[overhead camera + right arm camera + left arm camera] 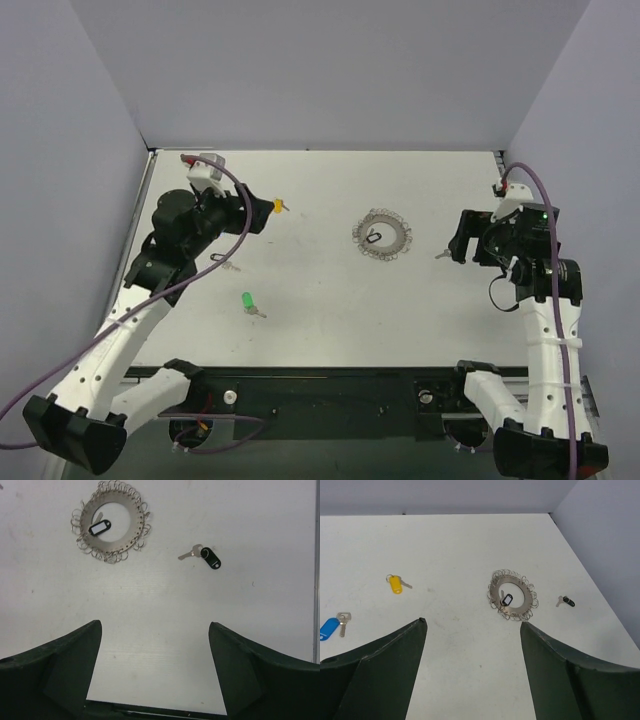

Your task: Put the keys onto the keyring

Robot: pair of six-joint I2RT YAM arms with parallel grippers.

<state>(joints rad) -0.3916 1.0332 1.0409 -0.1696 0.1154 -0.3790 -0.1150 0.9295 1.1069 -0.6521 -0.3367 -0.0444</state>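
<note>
The keys lie loose on the white table [330, 320]: from my left, a blue-tagged key [329, 628], a green-tagged key [247, 300], a yellow-tagged key [395, 584]. My left gripper [473, 623] hangs wide, empty. The keyring [512, 596] lies flat mid-table, a black-tagged key [507, 599] across its centre, perhaps threaded. A second black-tagged key [210, 557] lies just right, near my right gripper [155, 624], equally wide and empty.

Brightly and evenly lit from above. Faintly, softly shadowed across the white tabletop [320, 330]. Mildly washed out mid-frame in the right wrist view. Sharp at mid-distance, softer on the near, dark pincer fingers [380, 675].
</note>
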